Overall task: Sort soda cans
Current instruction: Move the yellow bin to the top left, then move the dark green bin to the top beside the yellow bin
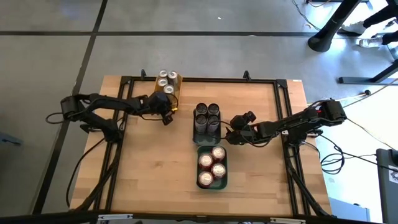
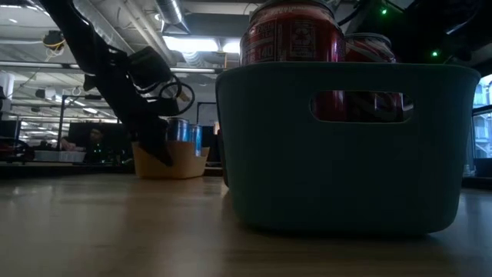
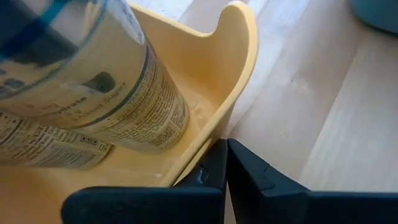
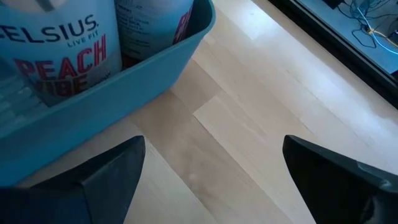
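Note:
Four gold-yellow cans [image 1: 166, 79] stand in the yellow tray [image 1: 176, 87] near the table's far edge. Several dark cans [image 1: 207, 112] fill the dark tray [image 1: 206, 132] at mid-table. Several red cans [image 1: 211, 165] stand in the teal tray [image 1: 212, 185] nearer the front, which looms large in the low view [image 2: 346, 146]. My left gripper [image 1: 166, 113] is shut, just at the yellow tray's near end [image 3: 239, 74]. My right gripper [image 1: 231, 132] hangs open to the right of the dark and teal trays, facing the dark tray, and holds nothing. My left gripper [image 3: 226, 155] has its shut fingertips at the outer wall of the yellow tray, by the rounded near corner [image 3: 214, 134], coming from the near side and slanting down. Whether they touch the wall I cannot tell. The tray rests flat on the table.
Bare wood lies left of the trays and along the near edge [image 1: 155, 174]. A black frame [image 1: 205, 79] runs around the tabletop. Cables trail off the table's right side [image 1: 329, 155]. Desks and lit ceiling lamps show in the room behind [image 2: 46, 146].

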You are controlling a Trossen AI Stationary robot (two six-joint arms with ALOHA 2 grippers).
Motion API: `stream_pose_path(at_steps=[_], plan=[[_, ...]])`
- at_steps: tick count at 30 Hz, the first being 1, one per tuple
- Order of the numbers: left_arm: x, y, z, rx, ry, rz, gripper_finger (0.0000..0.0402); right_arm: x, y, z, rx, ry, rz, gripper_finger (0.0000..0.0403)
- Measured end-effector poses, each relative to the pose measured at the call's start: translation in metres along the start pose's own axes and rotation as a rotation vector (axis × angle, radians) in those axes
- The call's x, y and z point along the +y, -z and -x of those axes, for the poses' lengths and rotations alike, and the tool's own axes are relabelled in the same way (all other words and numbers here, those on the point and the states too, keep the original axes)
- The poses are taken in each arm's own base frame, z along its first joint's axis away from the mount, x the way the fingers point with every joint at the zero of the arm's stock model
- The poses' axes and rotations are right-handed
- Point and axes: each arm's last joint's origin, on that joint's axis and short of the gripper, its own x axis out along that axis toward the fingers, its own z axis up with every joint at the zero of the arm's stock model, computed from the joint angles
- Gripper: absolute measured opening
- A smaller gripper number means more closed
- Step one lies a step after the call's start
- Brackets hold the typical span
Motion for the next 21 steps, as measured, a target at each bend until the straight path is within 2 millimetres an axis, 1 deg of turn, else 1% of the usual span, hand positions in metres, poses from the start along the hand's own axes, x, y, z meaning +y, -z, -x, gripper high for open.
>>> stream_pose_path(at_steps=[5,11,13,17,21], plan=[[0.004,-0.001,-0.001,-0.012,-0.003,0.002,0.0004,0.0,0.0,0.0,0.0,0.0,0.0,0.0381],[0.001,-0.002,-0.001,-0.027,-0.004,0.014,0.0002,0.0,0.0,0.0,0.003,0.002,0.004,0.0381],[-0.004,-0.002,0.0,-0.029,-0.003,0.012,0.0004,0.0,0.001,0.0,0.004,0.002,0.024,0.0381],[-0.021,-0.005,0.006,-0.051,0.038,-0.022,0.0006,0.0,0.0,0.001,0.024,-0.028,0.08,0.0381],[-0.038,-0.015,0.022,-0.105,0.101,-0.051,0.0002,0.002,-0.01,0.009,0.031,-0.105,0.118,0.0381]])
